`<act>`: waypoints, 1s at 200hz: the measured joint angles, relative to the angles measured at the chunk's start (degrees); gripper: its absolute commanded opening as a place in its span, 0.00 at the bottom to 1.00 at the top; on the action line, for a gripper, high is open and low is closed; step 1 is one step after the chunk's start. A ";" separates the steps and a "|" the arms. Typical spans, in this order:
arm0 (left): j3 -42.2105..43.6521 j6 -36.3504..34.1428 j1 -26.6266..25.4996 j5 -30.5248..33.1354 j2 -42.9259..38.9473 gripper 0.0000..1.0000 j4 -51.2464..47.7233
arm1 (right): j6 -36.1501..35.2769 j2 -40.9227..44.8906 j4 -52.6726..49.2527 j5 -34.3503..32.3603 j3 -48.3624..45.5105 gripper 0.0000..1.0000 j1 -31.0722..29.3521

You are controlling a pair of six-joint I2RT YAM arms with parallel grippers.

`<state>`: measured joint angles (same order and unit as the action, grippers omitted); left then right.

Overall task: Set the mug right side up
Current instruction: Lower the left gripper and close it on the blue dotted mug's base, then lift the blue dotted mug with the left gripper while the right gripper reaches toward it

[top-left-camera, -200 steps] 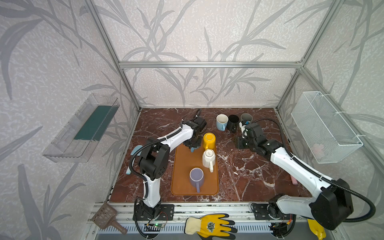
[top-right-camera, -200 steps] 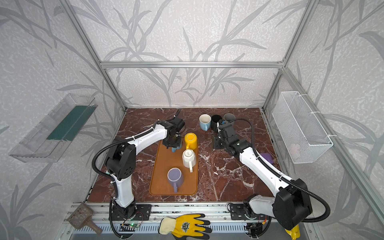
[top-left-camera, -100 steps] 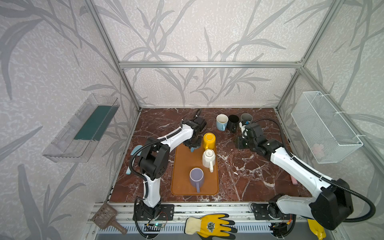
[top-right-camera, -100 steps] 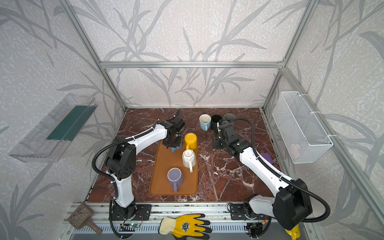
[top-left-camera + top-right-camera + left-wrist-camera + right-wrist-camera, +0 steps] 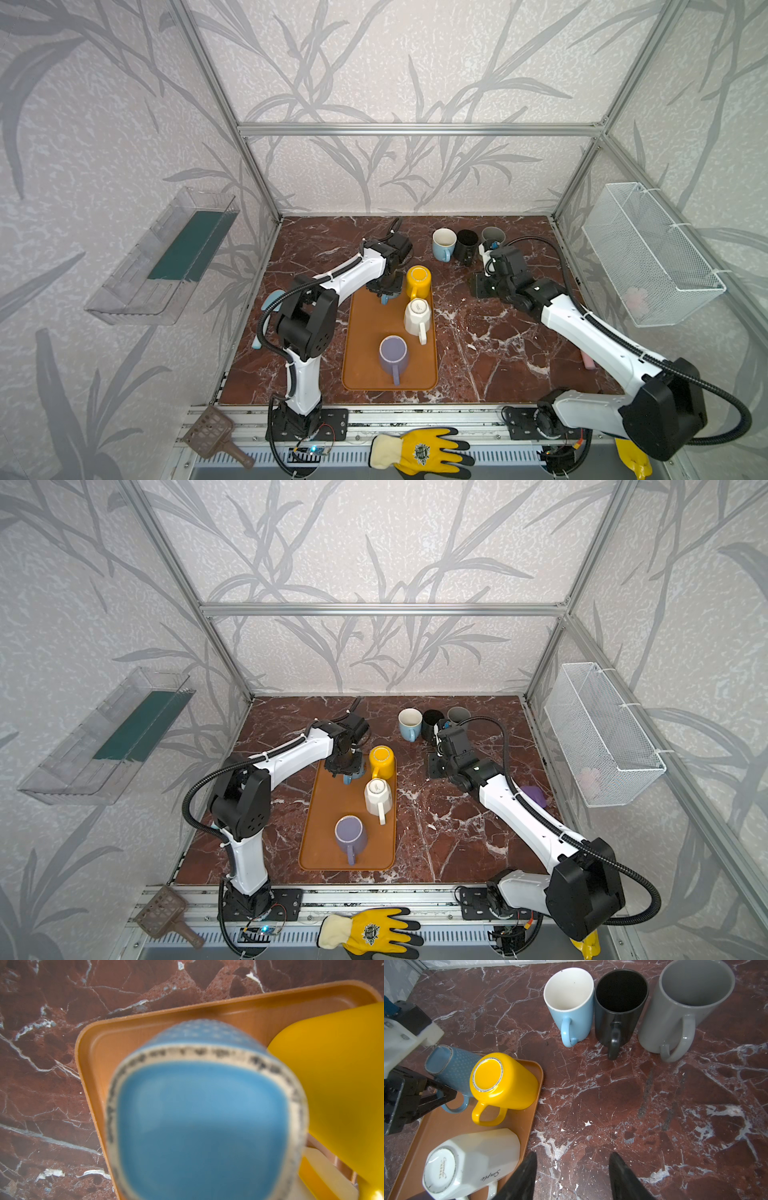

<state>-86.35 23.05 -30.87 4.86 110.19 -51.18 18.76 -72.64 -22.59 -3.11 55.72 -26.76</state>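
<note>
Left gripper (image 5: 452, 1095): is pinching the handle (image 5: 455, 1108) of the dotted blue mug (image 5: 452, 1066), with the jaws closed down on that thin loop.
Mug position: is sitting base-up and leaning at the far corner of the tray (image 5: 446, 1126), just beside the yellow mug (image 5: 506, 1082). I cannot tell whether its rim is clear of the tray.
Step in hand: is looking like the lift that comes before the flip, since the base is facing up and the mouth down.
Doing it well: is calling for a straight rise first, until the rim is well above the tray lip and the yellow mug, and only then a wrist roll of half a turn.
Grip: is resting on the handle alone, so the body is likely wanting to swing. A slow, even roll is the safer choice.
Neighbours: the yellow mug, the white mug (image 5: 477, 1153) and the purple mug (image 5: 393, 351) are lying on the same tray, 3 things to avoid clipping.
Set-down: the open marble (image 5: 654, 1105) near the 3 upright mugs, light blue (image 5: 571, 1009), black (image 5: 618, 1018) and grey (image 5: 675, 1022), is looking like a fitting place.
Right gripper (image 5: 572, 1154): is hovering over the marble with jaws apart and nothing between them.
</note>
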 measured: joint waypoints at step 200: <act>23.47 6.27 7.15 -16.22 -33.38 0.00 22.21 | 5.05 -0.87 7.98 10.82 -1.20 0.56 -1.44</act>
<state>-62.87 29.32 -23.73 -11.35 76.82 -28.97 23.81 -73.52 -14.61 7.70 54.52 -28.21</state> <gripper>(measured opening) 0.170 0.566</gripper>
